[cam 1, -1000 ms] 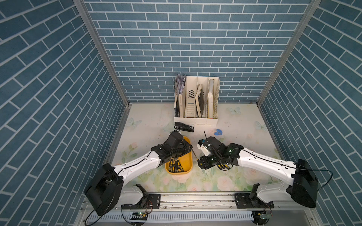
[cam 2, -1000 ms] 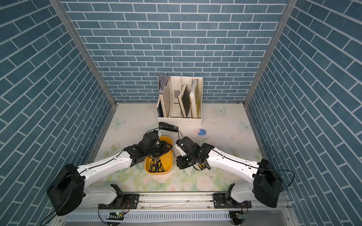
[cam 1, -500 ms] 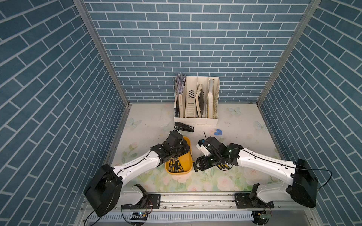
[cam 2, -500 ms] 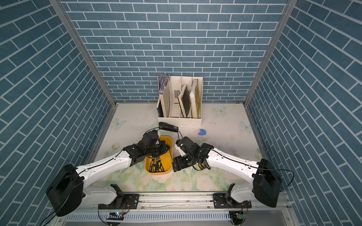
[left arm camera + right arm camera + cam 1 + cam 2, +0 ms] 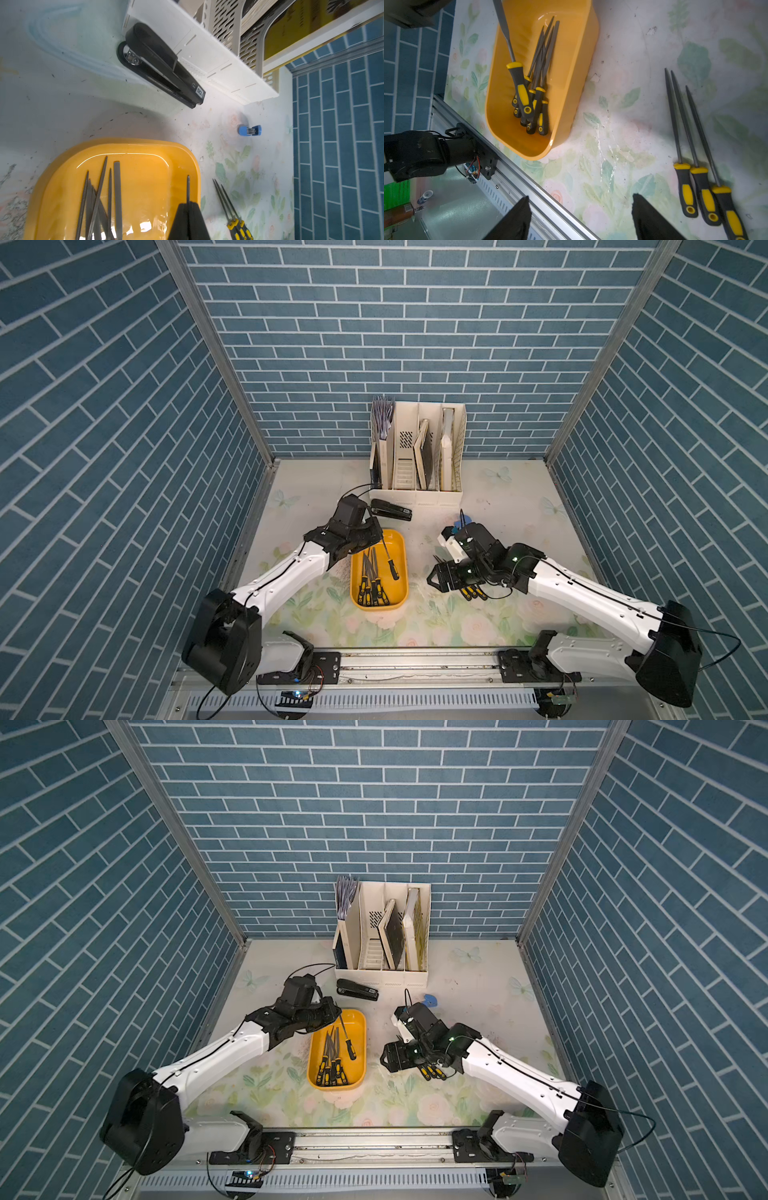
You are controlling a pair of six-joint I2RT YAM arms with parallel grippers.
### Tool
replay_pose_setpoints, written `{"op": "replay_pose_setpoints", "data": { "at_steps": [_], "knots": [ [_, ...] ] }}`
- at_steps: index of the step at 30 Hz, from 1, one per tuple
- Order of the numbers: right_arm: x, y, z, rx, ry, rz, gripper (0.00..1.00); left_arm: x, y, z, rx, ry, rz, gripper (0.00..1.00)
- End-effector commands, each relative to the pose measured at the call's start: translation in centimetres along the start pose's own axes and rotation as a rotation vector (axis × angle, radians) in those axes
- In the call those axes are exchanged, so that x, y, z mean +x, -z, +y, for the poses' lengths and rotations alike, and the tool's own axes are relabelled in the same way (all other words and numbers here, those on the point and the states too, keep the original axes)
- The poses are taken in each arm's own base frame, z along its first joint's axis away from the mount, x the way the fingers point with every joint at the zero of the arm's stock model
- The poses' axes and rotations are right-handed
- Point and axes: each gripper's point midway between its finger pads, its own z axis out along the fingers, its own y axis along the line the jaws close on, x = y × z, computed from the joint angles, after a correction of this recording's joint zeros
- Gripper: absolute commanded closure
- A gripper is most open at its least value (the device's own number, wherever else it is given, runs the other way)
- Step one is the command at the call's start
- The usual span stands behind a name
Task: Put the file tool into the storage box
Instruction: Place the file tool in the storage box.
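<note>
Left gripper (image 5: 188, 207): clamped on file tool (image 5: 520, 91), over storage box (image 5: 397, 541).
Right gripper (image 5: 581, 198): gaping, empty.
Right wrist: we see three loose files (image 5: 705, 195) clear of the arm.

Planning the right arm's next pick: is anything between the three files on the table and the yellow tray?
Nothing lies on the table between the three files and the tray. Over the tray, though, the left gripper holds another file, handle down.
</note>
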Motion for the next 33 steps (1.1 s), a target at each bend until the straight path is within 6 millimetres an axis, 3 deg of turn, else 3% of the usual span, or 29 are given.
{"op": "replay_pose_setpoints", "data": {
  "at_steps": [1,7,14,27,33],
  "knots": [
    [1.3,-0.6,-1.5,0.042,0.010,0.038,0.21,0.7,-1.8,1.1,-0.036,-0.050,0.046,1.00],
    [2.3,-1.3,-3.3,0.090,-0.009,0.065,0.21,2.4,-4.4,2.5,-0.089,-0.100,0.106,1.00],
    [2.8,-1.8,-3.8,0.099,-0.012,0.081,0.21,3.6,-5.6,3.9,-0.137,-0.148,0.157,1.00],
    [3.6,-2.7,-4.4,0.105,-0.016,0.105,0.20,4.5,-5.6,5.2,-0.189,-0.176,0.188,1.00],
    [4.0,-3.0,-5.6,0.148,-0.033,0.119,0.20,4.6,-5.5,5.8,-0.217,-0.184,0.191,1.00]
  ]
}}
